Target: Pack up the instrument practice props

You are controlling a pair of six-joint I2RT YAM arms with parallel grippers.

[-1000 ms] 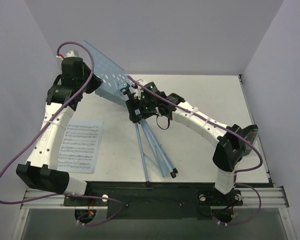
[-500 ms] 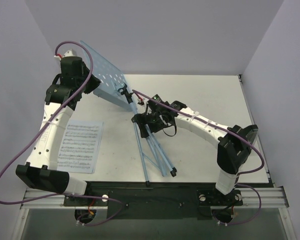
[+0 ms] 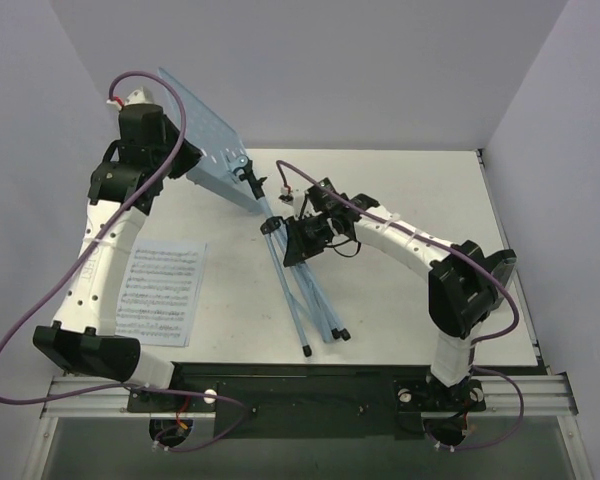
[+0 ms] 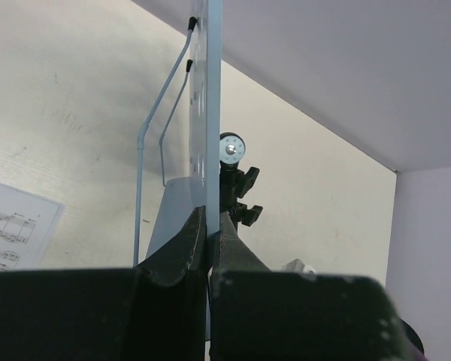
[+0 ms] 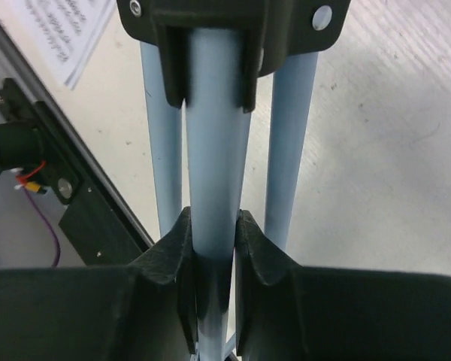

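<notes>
The light-blue hole-punched music stand plate is tilted up at the back left. My left gripper is shut on its edge. In the left wrist view the plate runs edge-on out of the shut gripper, past a black knob. The stand's thin tripod legs lie folded together toward the near edge. My right gripper is shut on one of the tripod legs, fingertips pressed to both sides, below a black collar. A white sheet-music page lies flat at the left.
An aluminium rail with the arm bases runs along the near edge, and its black bracket shows in the right wrist view. Purple cables loop round both arms. White walls close the back and sides.
My right gripper went from open to shut on one of the stand's legs. The tripod legs drew closer together. The left arm raised the plate slightly.
</notes>
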